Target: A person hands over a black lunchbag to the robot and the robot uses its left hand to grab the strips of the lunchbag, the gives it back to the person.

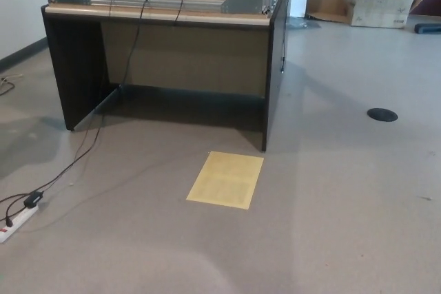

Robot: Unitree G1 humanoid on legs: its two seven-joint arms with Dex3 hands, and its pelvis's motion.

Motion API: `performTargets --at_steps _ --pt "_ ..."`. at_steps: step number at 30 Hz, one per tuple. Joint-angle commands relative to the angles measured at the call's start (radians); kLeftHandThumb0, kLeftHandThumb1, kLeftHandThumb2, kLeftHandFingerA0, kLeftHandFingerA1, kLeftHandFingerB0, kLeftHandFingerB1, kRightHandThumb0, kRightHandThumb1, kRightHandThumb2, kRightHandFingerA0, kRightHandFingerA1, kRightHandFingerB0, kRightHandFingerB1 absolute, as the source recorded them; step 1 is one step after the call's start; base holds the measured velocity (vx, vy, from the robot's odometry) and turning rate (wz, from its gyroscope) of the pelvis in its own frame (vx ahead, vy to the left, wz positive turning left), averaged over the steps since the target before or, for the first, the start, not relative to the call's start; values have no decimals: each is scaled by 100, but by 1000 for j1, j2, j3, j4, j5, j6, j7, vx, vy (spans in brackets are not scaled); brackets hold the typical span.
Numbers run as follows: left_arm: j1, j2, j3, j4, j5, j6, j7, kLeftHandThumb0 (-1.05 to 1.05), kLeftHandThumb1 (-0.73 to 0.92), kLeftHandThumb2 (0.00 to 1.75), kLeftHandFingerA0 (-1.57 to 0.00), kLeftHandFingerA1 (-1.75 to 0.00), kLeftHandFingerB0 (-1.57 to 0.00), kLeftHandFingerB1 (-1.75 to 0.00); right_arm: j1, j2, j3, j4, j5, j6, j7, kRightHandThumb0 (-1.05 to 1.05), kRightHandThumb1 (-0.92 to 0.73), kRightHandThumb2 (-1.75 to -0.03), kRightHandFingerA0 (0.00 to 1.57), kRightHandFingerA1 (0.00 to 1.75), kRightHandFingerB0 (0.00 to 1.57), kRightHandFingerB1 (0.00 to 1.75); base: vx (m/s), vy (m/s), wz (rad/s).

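Note:
No black lunchbag shows in the head view, and no person either. Neither of my hands nor any part of my arms appears. The picture shows the grey floor and a dark desk [165, 60] standing ahead of me.
The desk carries metal frames and cables on top. A yellow sheet [226, 178] lies on the floor in front of it. A power strip [17, 215] with its cable lies at the lower left. A cardboard box [381, 5] sits at the far right, and a black floor disc [382, 114].

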Motion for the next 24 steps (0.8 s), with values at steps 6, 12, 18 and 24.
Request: performTargets --at_steps 6,12,18,24 --pt "-19 -10 6 30 -74 -68 11 -67 68 63 -48 -39 -38 -34 -15 -16 -7 11 3 21 -22 -53 -66 -59 52 47 51 42 0 0 0" --pt "-25 -5 -1 36 -72 -81 16 -68 69 64 -48 -39 -39 -35 -17 -22 0 8 -3 27 -21 -56 -67 -61 51 47 49 42 0 0 0" --pt "-32 -2 -2 43 -78 -91 12 -67 69 63 -49 -40 -40 -35 -23 -19 -2 11 2 17 -24 -55 -67 -61 52 48 50 43 0 0 0" --pt "-37 8 -10 44 -83 -79 -23 -67 69 62 -46 -38 -38 -34 -27 -17 -5 14 7 15 -23 -52 -67 -59 51 47 51 42 0 0 0"
